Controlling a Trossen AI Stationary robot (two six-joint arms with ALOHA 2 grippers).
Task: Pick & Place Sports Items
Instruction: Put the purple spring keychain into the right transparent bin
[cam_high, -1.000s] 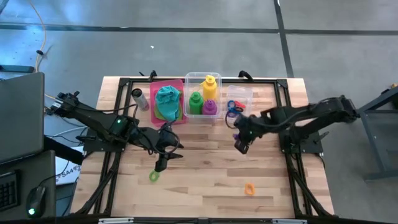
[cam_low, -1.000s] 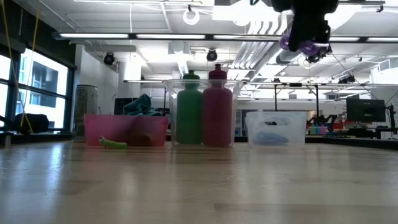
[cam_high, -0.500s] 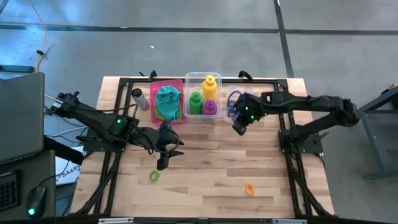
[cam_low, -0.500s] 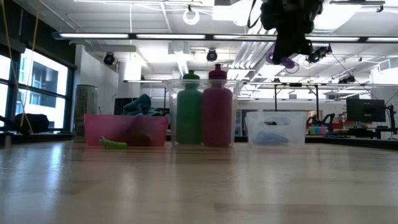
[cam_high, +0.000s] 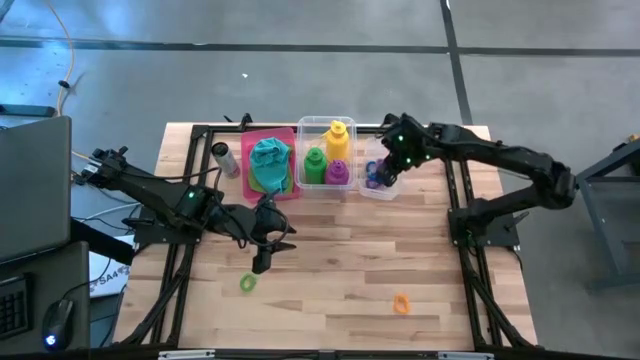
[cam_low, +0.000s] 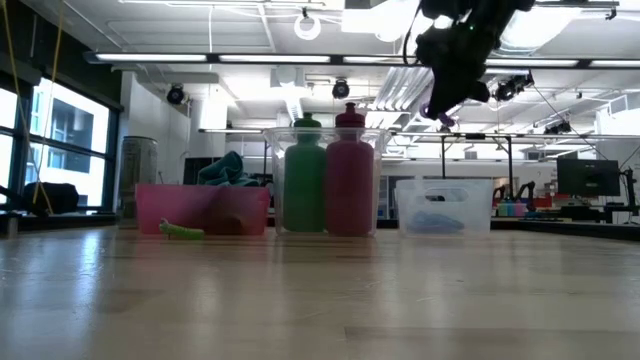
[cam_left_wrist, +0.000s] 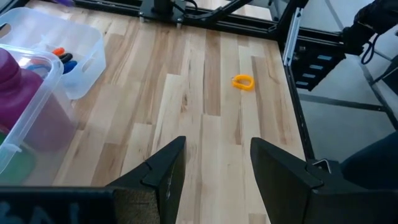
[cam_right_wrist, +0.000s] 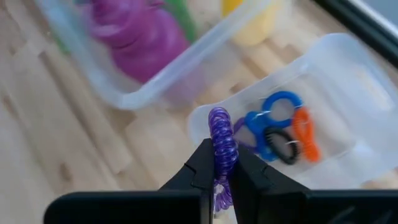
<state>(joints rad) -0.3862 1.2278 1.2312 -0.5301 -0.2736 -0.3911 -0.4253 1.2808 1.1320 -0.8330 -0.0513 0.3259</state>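
Pink bin (cam_high: 287, 192), clear bins (cam_high: 312, 128), grey cylinder (cam_high: 224, 158).

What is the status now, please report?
Right gripper shut on purple ring, above the small clear bin. Left gripper open, empty, over the table. Green ring and orange ring not yet picked. Nothing in the way.

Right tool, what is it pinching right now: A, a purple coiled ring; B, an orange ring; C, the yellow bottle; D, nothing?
A: the right tool is shut on a purple coiled ring, above the small clear bin of rings.
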